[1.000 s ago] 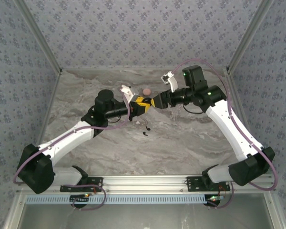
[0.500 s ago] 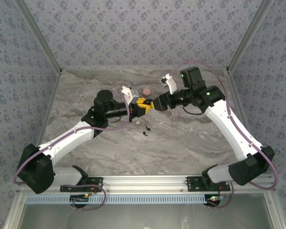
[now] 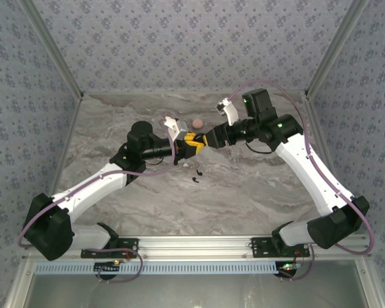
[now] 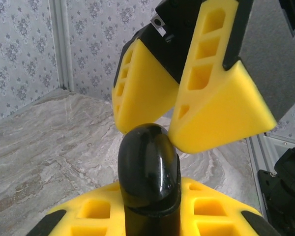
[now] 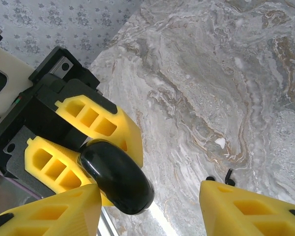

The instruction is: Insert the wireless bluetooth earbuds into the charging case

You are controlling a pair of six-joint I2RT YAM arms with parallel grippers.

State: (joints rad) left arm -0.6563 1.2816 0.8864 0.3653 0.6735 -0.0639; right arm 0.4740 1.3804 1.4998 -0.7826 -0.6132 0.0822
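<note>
Closer now, my open right tool (image 3: 207, 139) comes from 3 o'clock toward the charging case (image 5: 117, 177) my left tool (image 3: 196, 142) squeezes; pinch slowly.

Left and right jaws meet, seemingly touching; earbuds (image 3: 196, 175) lie nearby on the table (image 3: 244, 186).

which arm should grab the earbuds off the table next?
Right. The right gripper is open and empty. The left gripper is shut on the small round black charging case. The tiny black hooked earbuds lie on the marble table nearby.
</note>
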